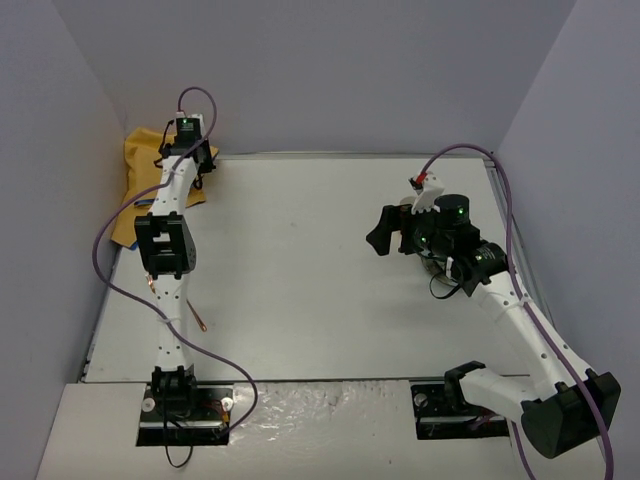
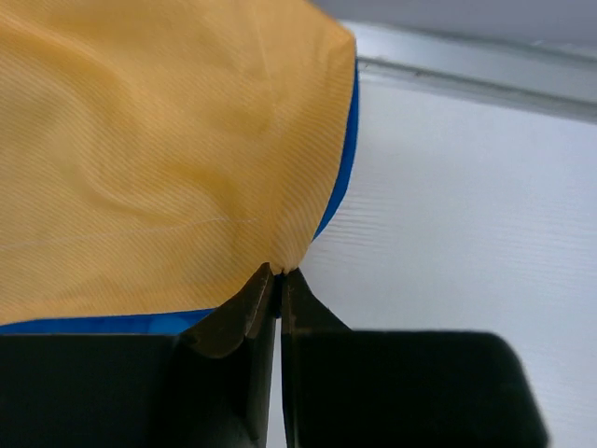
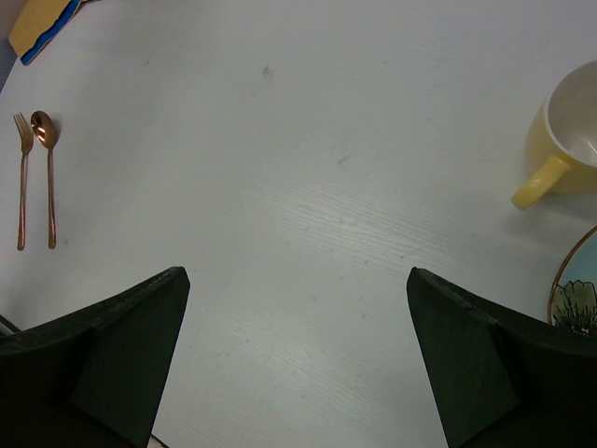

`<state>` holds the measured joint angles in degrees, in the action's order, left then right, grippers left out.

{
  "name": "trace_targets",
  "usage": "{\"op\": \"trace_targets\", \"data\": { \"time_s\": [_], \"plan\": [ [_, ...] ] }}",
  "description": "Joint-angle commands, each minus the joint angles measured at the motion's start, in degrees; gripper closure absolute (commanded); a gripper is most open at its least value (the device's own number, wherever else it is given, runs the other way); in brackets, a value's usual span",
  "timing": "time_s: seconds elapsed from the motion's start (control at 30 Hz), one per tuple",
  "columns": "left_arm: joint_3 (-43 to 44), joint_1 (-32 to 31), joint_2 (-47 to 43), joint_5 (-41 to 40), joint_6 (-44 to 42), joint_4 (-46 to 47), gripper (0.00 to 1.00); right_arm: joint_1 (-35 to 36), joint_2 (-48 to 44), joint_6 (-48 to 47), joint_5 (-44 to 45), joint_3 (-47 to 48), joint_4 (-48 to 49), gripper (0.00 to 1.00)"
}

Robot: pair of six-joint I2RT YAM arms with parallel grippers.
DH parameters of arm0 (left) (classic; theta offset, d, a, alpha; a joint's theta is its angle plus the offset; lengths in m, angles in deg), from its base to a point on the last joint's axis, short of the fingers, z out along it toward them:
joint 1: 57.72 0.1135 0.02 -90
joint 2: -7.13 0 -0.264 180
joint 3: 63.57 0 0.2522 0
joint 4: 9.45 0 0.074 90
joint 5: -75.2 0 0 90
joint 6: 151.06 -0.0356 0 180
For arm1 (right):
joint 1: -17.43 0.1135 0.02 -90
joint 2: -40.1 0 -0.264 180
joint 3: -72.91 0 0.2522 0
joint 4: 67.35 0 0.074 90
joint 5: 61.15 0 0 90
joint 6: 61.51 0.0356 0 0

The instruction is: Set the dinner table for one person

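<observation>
At the far left corner of the dinner table [image 1: 300, 290], which spreads white beneath both arms with walls on three sides:

- Item one: orange-yellow cloth [image 2: 140, 140], blue-edged, bunched against the wall.
- Left gripper [image 2: 278, 273]: fingers closed, pinching the cloth by its very corner.
- Right gripper [image 3: 298, 364]: fingers spread wide, holding nothing, hovering over bare tabletop on the right side.
- Also listed: fork [image 3: 20, 177] and spoon [image 3: 47, 173], side by side toward the left. Yellow mug [image 3: 569, 131] and flowered plate [image 3: 571, 294], near each other at the right.
- Hazards: the pinch takes so little fabric that a pull could slip it free. A dragged cloth could sweep fork and spoon askew, since they lie toward that side.
</observation>
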<state>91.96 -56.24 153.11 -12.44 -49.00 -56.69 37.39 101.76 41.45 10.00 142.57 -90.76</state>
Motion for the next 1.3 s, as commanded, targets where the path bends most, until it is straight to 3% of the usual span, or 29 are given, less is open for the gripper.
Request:
{"op": "trace_targets", "data": {
  "time_s": [0.0,0.17,0.33,0.5,0.63,0.8,1.03,1.27],
  "plan": [
    [5.88,-0.86,-20.31,2.87,-0.06,-3.76,1.0,0.34,-0.47,-1.78,-2.17,4.3,3.36,0.0],
    [0.63,-6.5,-34.06,6.04,2.34,-8.38,1.0,0.42,-2.54,-1.79,-3.21,4.61,3.35,0.0],
    [-9.3,-15.71,-45.41,3.36,5.86,-13.01,1.0,0.42,-4.97,-0.82,-2.86,3.88,3.32,0.0],
    [-35.55,-27.66,-58.89,2.81,15.16,-7.03,1.0,0.42,-8.11,1.12,-2.62,0.96,3.35,0.0],
    [-51.09,-35.1,-65.13,0.24,20.94,-1.3,1.0,0.42,-9.75,2.91,-2.84,-2.65,3.15,0.0],
    [-63.37,-39.18,-69.04,-2.24,24.61,2.07,1.0,0.51,-9.24,5.98,-5.36,-7.9,3.04,0.0],
    [-70.41,-40.86,-75.19,-5.91,24.57,-0.62,1.0,1.75,-3.16,10.87,-2.24,-10.78,2.63,0.01],
    [-67.84,-40.89,-81.49,-11.58,22.58,-11.28,1.0,2.8,4.47,12.58,2.07,-8.86,4.51,0.03]
  ]
}}
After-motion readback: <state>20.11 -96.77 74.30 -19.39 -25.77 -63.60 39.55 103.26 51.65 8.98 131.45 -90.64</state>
